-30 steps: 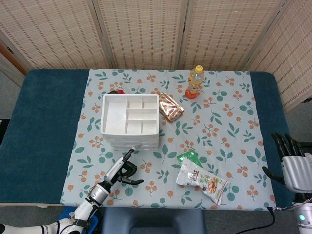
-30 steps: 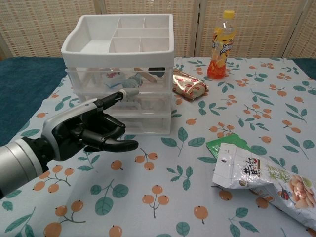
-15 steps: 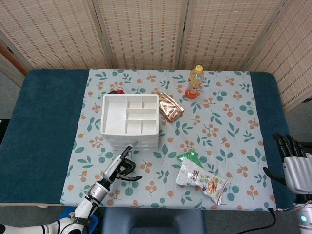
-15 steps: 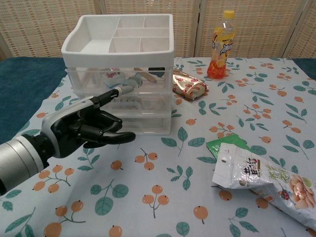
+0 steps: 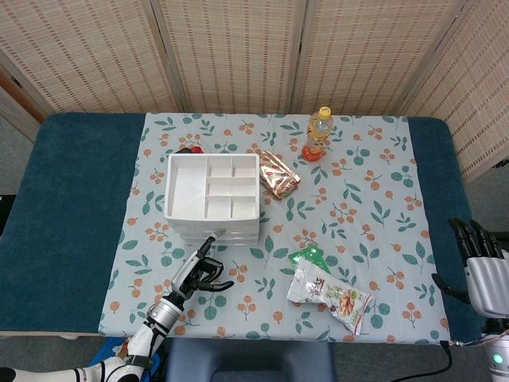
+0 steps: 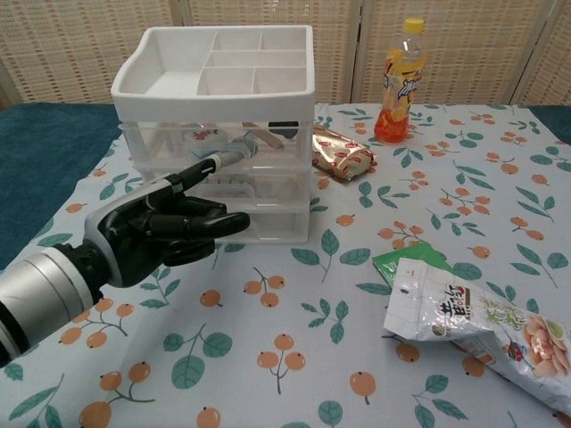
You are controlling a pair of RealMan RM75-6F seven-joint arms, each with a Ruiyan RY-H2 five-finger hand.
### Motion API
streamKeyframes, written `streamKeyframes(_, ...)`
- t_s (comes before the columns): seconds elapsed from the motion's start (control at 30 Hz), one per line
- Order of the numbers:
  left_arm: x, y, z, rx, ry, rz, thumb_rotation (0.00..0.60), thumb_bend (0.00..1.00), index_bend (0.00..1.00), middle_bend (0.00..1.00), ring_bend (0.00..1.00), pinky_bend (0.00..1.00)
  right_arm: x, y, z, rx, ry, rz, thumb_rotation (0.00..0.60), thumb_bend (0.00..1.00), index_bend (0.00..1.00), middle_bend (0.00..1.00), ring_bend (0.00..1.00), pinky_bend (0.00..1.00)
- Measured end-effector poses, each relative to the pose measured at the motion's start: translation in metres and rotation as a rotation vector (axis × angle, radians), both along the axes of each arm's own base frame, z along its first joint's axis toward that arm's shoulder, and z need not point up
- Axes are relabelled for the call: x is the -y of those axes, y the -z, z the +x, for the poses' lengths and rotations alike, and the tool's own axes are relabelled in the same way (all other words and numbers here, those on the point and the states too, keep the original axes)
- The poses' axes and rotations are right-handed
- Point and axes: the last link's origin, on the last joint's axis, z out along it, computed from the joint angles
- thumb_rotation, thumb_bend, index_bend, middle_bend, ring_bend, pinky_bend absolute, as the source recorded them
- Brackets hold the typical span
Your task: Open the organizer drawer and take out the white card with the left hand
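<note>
— Left hand (image 6: 165, 232): holds nothing, one finger out at the organizer's (image 6: 219, 125) upper drawer front (image 6: 219, 143), rest loosely spread. Right hand (image 5: 485, 274) idle off the bench edge, fingers apart.

— Drawers?

— All closed. Clear plastic, prob. light & slick; hook the front lip. Top tray compartments look bare.

— White card?

— Inside somewhere, can't pick it out. Likely thin; pinch an edge.

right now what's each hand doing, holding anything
Left hand: holds nothing, one finger stretched to the organizer drawer front, the others curled.
Right hand: open, holding nothing.
</note>
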Motion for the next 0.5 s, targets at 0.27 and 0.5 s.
streamKeyframes(0.27, -0.0033, 0.0024, 0.0039, 0.066, -0.017, -0.01, 0.6, 0.11, 0.06, 0.91, 0.98, 1.0, -0.0003, -0.0001, -0.0011, 0.002, 0.006, -0.003, 0.6, 0.2, 0.0, 0.07, 0.0, 0.09)
streamKeyframes(0.5, -0.0084, 0.0039, 0.0061, 0.092, -0.044, -0.02, 0.6, 0.11, 0.1, 0.91, 0.98, 1.0, -0.0016, -0.0006, -0.0022, 0.003, 0.013, -0.006, 0.6, 0.2, 0.0, 0.07, 0.0, 0.09)
